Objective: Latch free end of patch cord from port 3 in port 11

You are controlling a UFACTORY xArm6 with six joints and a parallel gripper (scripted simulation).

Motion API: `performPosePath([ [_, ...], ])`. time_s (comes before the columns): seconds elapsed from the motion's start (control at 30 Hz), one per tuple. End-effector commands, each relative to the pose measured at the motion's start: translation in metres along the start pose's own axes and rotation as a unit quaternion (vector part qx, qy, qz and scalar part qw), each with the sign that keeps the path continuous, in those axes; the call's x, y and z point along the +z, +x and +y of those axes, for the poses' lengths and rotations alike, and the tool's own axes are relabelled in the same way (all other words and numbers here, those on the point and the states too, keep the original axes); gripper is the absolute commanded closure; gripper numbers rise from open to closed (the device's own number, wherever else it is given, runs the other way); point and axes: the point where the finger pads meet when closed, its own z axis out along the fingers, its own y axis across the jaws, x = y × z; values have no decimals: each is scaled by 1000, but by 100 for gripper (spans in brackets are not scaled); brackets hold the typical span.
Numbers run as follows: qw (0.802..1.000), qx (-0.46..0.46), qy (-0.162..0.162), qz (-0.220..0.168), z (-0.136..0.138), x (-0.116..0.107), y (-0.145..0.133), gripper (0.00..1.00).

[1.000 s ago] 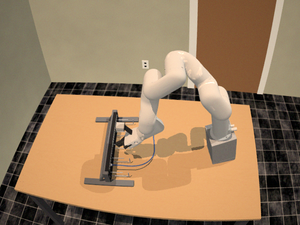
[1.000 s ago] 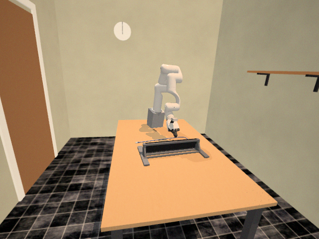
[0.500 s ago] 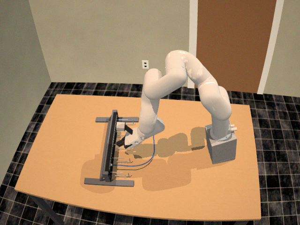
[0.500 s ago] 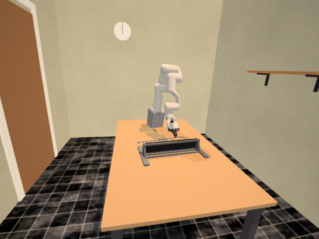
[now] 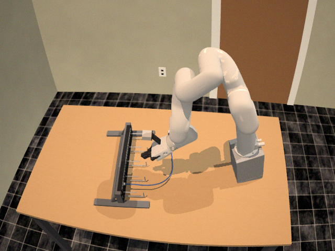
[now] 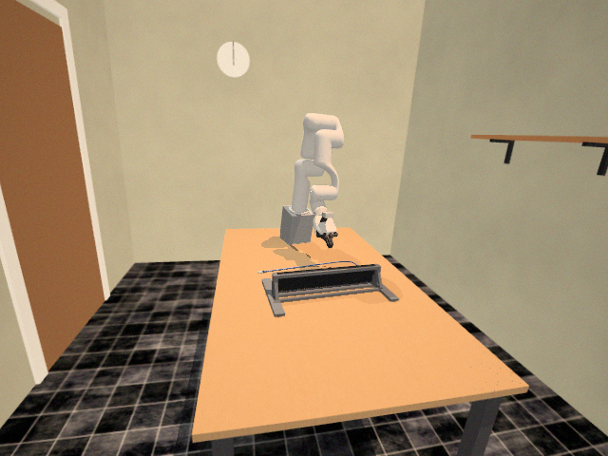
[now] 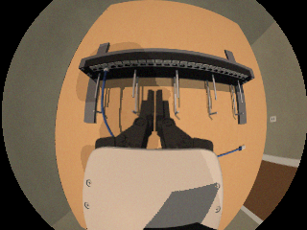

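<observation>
Wrist | pincer [image 7: 153,115] together, empty | arm bent, pointing at rack [image 7: 167,60]

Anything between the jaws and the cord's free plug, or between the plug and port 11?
Nothing visible blocks the gripper from the plug, which sits off beside the wrist, behind the shut, empty jaws. Toward the rack, hooked rods jut out in front of the ports.
</observation>
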Motion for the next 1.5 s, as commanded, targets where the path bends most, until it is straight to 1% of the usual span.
performPosePath([
  [0.0, 1000, 0, 0, 2, 0, -40, 4, 100],
  [0.1, 1000, 0, 0, 2, 0, -54, 4, 100],
  [0.17, 1000, 0, 0, 2, 0, -54, 4, 100],
  [0.27, 1000, 0, 0, 2, 0, -61, 4, 100],
  [0.5, 1000, 0, 0, 2, 0, -62, 4, 100],
  [0.73, 1000, 0, 0, 2, 7, -62, 4, 100],
  [0.9, 1000, 0, 0, 2, 24, -62, 4, 100],
  [1.23, 1000, 0, 0, 2, 73, -62, 4, 100],
  [1.3, 1000, 0, 0, 2, 73, -62, 4, 100],
  [1.47, 1000, 0, 0, 2, 92, -62, 4, 100],
])
